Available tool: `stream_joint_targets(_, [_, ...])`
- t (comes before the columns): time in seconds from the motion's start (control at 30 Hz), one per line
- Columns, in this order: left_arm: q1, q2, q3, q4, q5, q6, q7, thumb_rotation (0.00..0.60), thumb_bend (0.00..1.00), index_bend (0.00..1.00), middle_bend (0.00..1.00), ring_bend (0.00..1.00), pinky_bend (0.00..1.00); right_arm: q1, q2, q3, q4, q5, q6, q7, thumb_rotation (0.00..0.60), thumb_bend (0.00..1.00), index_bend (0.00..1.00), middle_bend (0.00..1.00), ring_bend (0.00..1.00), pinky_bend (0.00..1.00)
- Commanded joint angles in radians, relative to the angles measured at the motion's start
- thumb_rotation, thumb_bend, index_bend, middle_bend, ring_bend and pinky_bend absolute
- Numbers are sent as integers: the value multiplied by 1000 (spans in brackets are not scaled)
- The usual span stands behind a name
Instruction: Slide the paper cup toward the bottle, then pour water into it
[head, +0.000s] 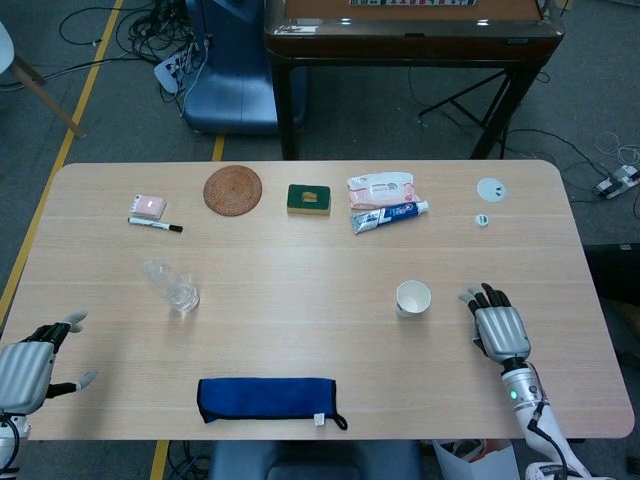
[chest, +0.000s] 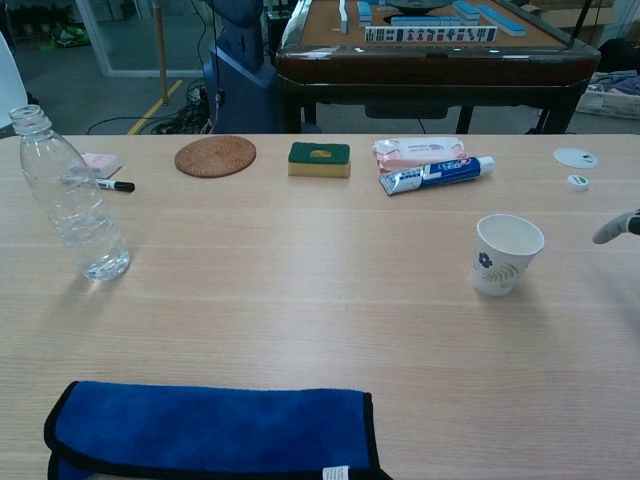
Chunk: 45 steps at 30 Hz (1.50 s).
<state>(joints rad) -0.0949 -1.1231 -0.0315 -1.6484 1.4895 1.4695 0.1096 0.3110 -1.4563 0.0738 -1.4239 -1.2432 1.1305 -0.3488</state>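
At the lower left of the head view the left hand (head: 25, 368) hovers empty, fingers apart, below the capless bottle (head: 170, 284) at left of centre. The paper cup (head: 412, 298), right of centre, stands upright just left of the right hand (head: 495, 325), whose spread fingers (chest: 615, 227) are not touching it. A high or quick shove would likely tip the light cup.

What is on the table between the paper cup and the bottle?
Nothing: in the head view, only bare wood lies between the paper cup and the bottle. The chest view agrees.
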Motion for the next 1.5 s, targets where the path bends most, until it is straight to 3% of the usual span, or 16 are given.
stream_joint_targets(0.03, [0, 1, 0, -2, 0, 0, -1, 600, 0, 217, 358, 343, 567, 3, -19, -5, 16, -12, 7, -2, 600, 1000, 227, 118, 35, 131])
stream_joint_targets(1.13, [4, 10, 3, -11, 18, 14, -5, 600, 0, 224, 358, 343, 567, 74, -160, -4, 79, -46, -45, 0, 600, 1000, 227, 104, 25, 118])
stream_joint_targets(1.5, [5, 10, 3, -12, 13, 11, -1, 600, 0, 224, 358, 343, 566, 120, -184, 9, 69, -32, -85, -54, 600, 1000, 227, 104, 25, 118])
